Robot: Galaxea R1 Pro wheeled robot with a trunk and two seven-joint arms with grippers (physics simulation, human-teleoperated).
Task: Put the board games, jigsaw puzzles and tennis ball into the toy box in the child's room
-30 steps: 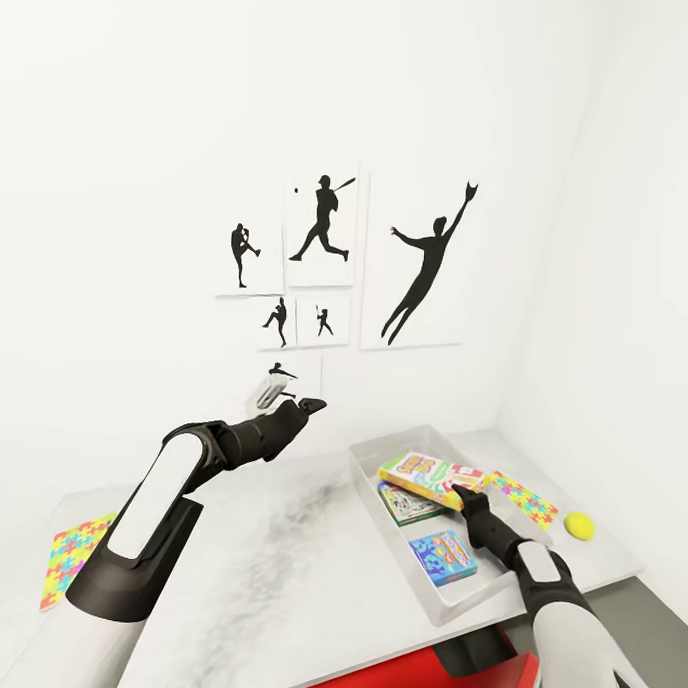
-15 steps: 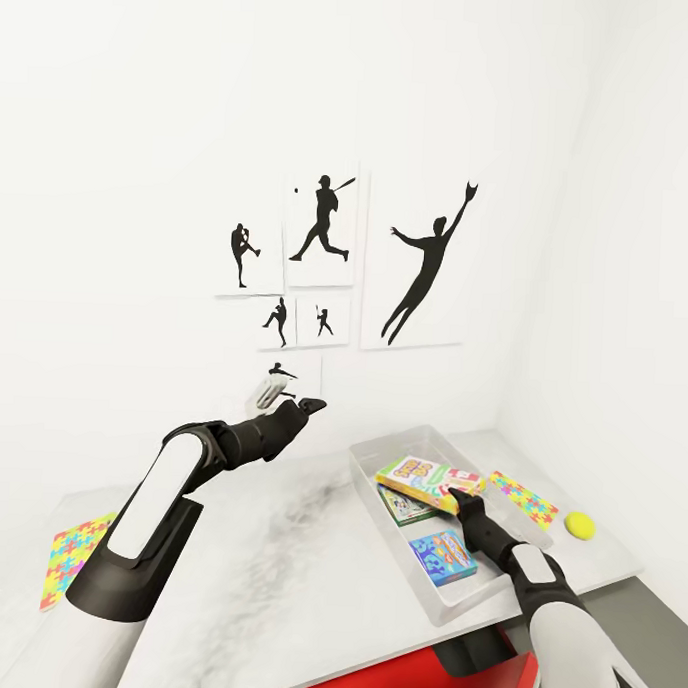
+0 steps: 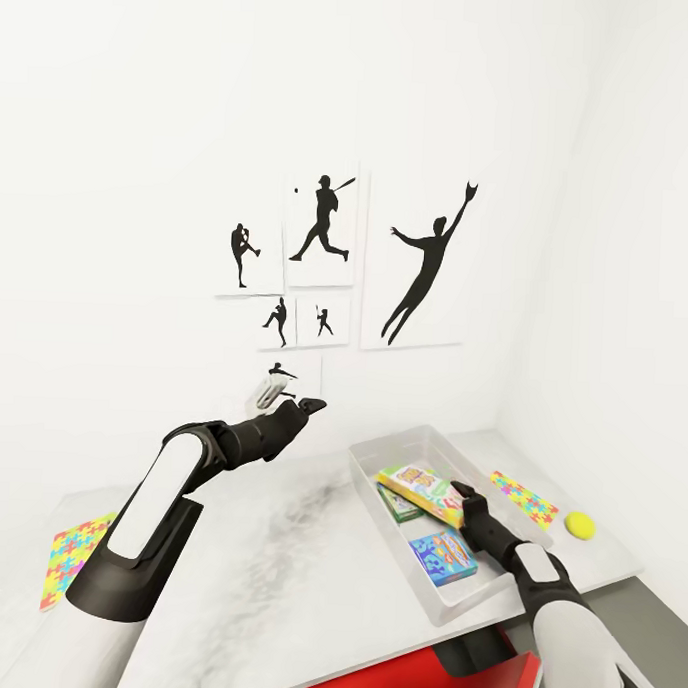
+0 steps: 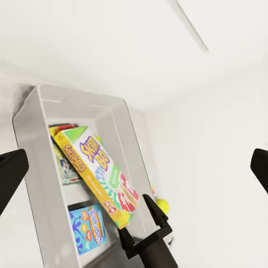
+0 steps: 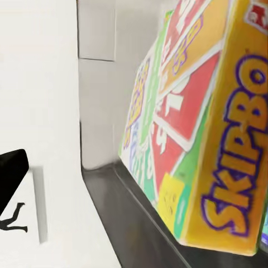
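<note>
The yellow-green board game leans tilted inside the grey toy box, its far end on another board game. My right gripper is at its near edge, fingers spread wide, so it is open. A light blue board game lies flat in the box. One jigsaw puzzle lies at the table's left end, another right of the box, with the tennis ball beyond it. My left gripper hangs open above the table, near the wall. The left wrist view shows the box, the leaning game and the right gripper.
Black sports silhouette pictures hang on the white wall behind the table. A red chair stands under the table's front edge. The side wall rises close on the right, past the ball.
The yellow-green game has dropped from above the box rim down into the box, and my right gripper has come down with it. The left arm has not moved.
</note>
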